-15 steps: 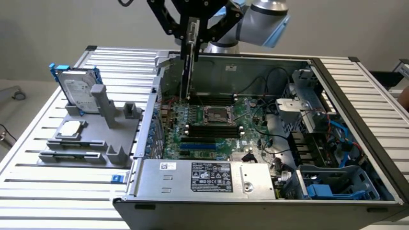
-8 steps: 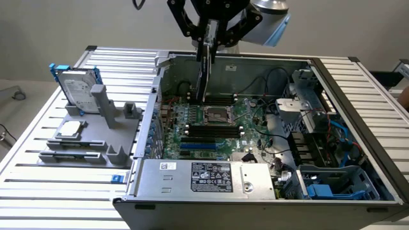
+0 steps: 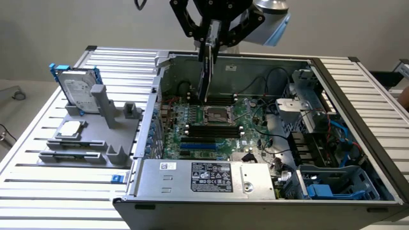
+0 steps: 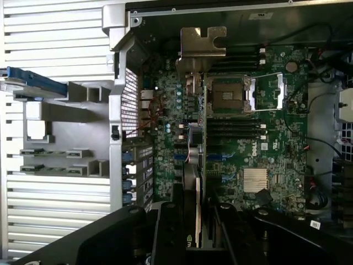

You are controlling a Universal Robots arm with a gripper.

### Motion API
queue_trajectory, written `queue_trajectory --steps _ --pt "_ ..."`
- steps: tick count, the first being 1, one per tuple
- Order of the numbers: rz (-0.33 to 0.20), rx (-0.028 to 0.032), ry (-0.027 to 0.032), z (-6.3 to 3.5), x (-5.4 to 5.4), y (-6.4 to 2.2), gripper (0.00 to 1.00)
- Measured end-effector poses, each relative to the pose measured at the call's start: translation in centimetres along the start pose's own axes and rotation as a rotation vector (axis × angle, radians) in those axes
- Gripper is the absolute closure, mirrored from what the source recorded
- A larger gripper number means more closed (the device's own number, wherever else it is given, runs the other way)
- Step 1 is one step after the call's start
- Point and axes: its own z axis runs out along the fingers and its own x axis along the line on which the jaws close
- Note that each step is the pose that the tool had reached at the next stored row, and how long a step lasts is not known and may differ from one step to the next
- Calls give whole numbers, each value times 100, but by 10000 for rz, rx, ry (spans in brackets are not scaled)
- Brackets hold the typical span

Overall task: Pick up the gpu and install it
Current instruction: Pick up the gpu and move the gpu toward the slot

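Observation:
My gripper [image 3: 210,44] hangs over the back of the open computer case [image 3: 143,139], shut on the gpu [image 3: 206,76]. The gpu hangs on edge, a thin dark card reaching down toward the motherboard [image 3: 191,122] near the CPU socket [image 3: 216,114]. I cannot tell whether its lower end touches the board. In the wrist view the gpu [image 4: 194,176] shows edge-on between my black fingers [image 4: 165,232], its silver end bracket [image 4: 202,47] farthest from me. The gripper [image 4: 197,223] sits above the motherboard [image 4: 248,138]. Blue expansion slots [image 3: 198,143] lie nearer the power supply.
A grey parts holder [image 3: 89,139] stands outside the case at the exterior view's left, with a silver hard drive in a blue frame [image 3: 80,88]. The power supply [image 3: 204,177] fills the case's near side. Cables and blue drive bays [image 3: 332,184] crowd the exterior view's right.

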Motion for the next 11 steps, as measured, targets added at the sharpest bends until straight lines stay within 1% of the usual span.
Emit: queue_trajectory --steps 3,4,5,7,9,11 --pt "-3 -10 1 -12 -123 3 73" --pt "-16 -9 -6 -11 -143 3 73" --pt "-46 -6 -32 -9 -149 3 73" --pt "-138 5 -158 -4 -153 3 73" --pt "-295 19 -314 1 -155 3 73" --pt "-537 44 -434 4 -155 2 73"
